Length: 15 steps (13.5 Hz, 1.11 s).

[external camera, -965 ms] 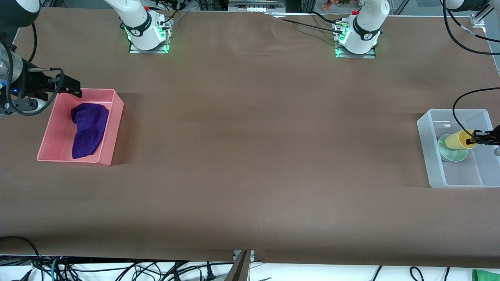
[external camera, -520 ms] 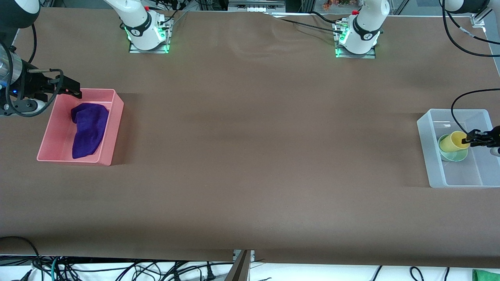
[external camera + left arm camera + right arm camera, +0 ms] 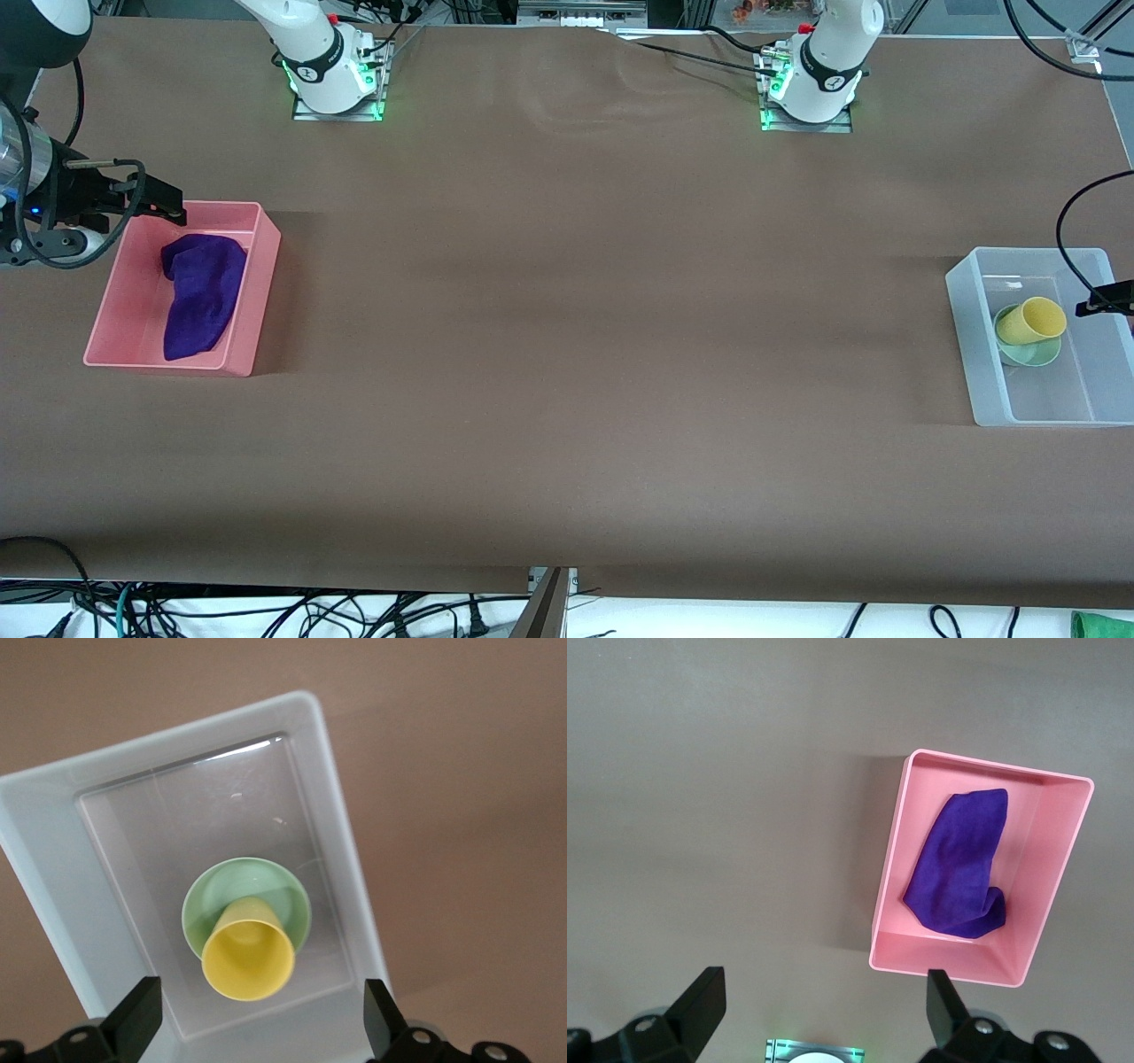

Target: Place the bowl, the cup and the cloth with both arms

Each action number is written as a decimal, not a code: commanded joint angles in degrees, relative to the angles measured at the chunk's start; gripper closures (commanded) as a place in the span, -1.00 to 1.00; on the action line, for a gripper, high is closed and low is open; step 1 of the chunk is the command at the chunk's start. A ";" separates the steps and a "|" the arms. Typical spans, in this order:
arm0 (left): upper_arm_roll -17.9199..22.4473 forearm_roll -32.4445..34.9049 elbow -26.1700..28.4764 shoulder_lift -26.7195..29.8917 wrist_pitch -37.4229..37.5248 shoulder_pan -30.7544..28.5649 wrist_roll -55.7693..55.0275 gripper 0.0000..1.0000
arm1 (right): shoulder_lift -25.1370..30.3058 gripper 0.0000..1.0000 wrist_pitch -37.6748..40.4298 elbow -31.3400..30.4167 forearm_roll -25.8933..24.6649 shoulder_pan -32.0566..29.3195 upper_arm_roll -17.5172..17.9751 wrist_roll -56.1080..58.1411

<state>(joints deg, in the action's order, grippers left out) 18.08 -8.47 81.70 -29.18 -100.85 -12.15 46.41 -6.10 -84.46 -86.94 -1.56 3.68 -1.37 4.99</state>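
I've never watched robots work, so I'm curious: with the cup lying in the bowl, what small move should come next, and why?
Probably the left gripper should lift clear of the clear bin. Its fingers are open, and the cup lies tilted in the bowl inside that bin, held by nothing. The cloth lies in the pink bin, with the right gripper open above it, so nothing looks left to place.

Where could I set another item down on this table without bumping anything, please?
The wide brown table between the pink bin and the clear bin is bare. The pink bin holds the cloth, with a strip free beside it. In the clear bin, the cup leans in the bowl; its nearer end is free.
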 commanded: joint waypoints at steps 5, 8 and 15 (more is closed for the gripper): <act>0.02 6.09 -2.42 9.04 11.97 15.82 -27.04 -1.00 | -0.75 -1.00 0.70 2.04 0.68 -0.51 0.14 0.20; -4.35 6.01 -0.15 15.01 14.27 16.73 -38.03 -1.00 | -0.75 -1.00 0.70 2.04 0.68 -0.60 0.06 0.20; -19.93 12.52 18.22 30.48 5.67 10.40 -43.25 -1.00 | -0.84 -1.00 0.61 2.04 0.68 -0.60 -0.38 0.20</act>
<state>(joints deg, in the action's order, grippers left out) 0.19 2.70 92.67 -4.67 -91.26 0.43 4.03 -6.29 -84.46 -86.56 -1.56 3.57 -1.79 4.99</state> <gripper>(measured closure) 0.000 0.000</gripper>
